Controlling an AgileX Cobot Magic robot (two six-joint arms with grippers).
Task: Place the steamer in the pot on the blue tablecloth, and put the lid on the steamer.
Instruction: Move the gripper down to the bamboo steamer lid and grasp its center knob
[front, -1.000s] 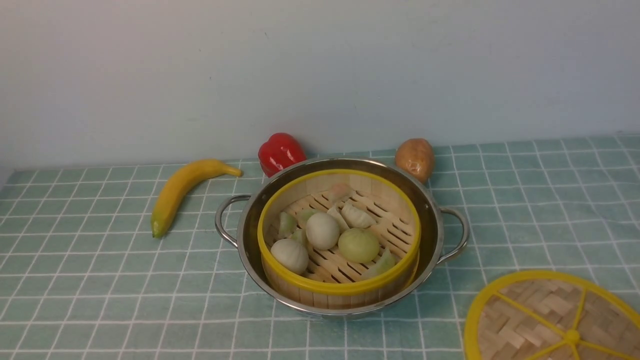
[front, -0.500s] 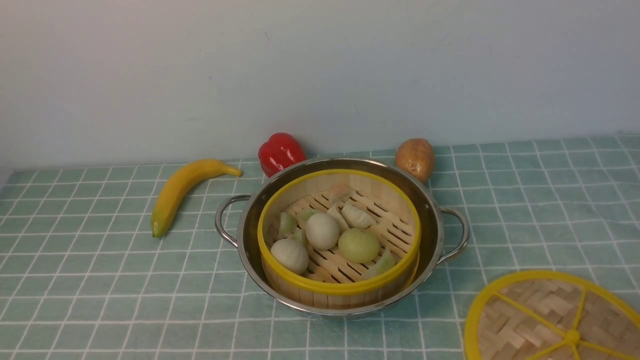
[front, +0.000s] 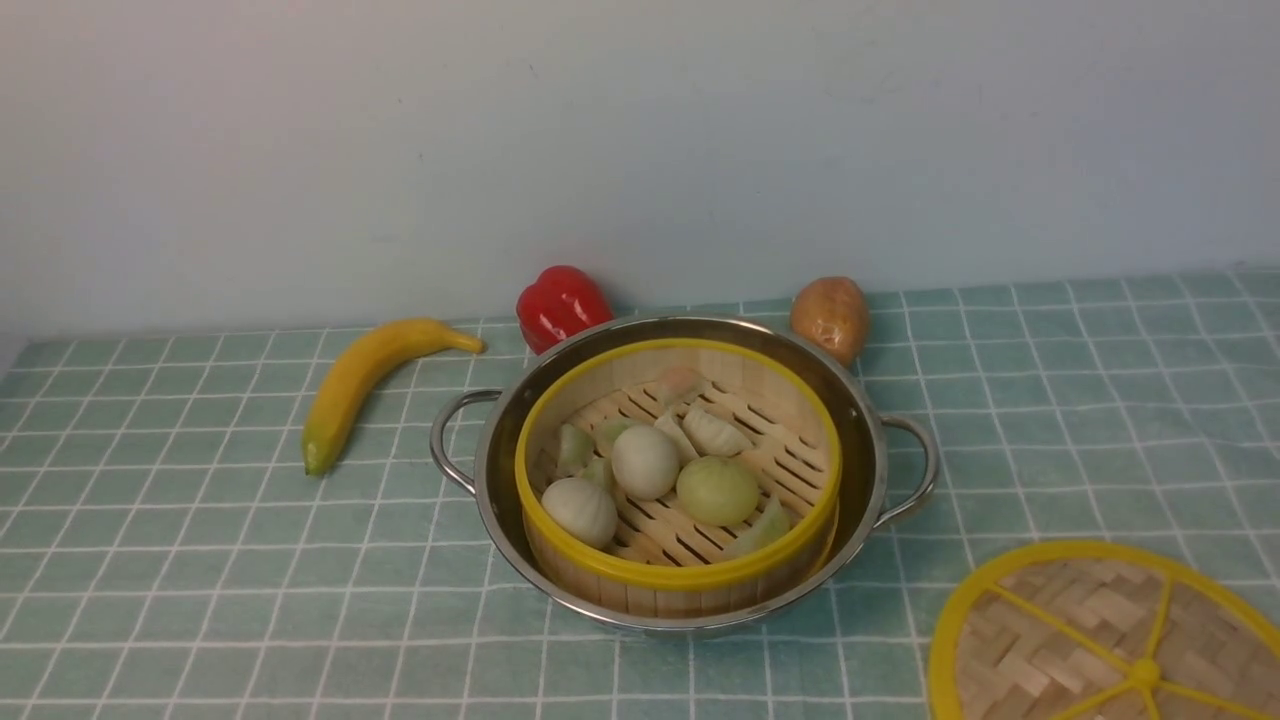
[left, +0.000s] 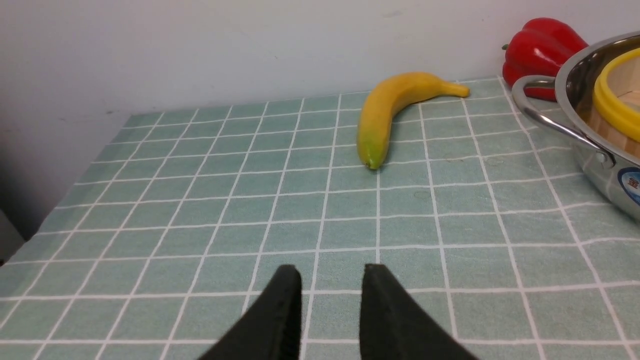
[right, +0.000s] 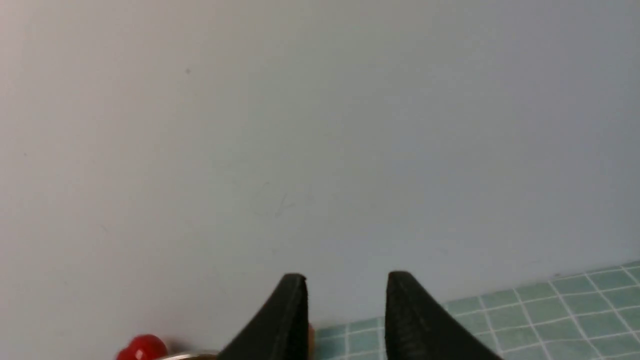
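Pale wall (front: 640, 150) behind, blue tablecloth (front: 200, 560) underneath. Steamer (front: 680, 578) w/ buns (front: 645, 460) seated inside pot (front: 865, 450), mid-cloth, uncovered. Lid (front: 1090, 620) flat on cloth, front right, apart from pot. Banana (front: 355, 385) left of pot; red pepper (front: 560, 300) & potato (front: 830, 315) just behind it. Left gripper (left: 331, 270) low over bare cloth, well left of pot, jaws parted, empty. Right gripper (right: 346, 276) raised, facing wall, jaws apart, gripping nothing; position vs lid can't tell.

We find nothing shifted on the blue tablecloth (front: 200, 560).
In the front view the steamer (front: 680, 577), the pot (front: 857, 440) around it and the lid (front: 1060, 620) at the near right match the earlier pictures; the left gripper (left: 330, 274) and right gripper (right: 346, 280) show only in wrist views, so we cannot compare them.
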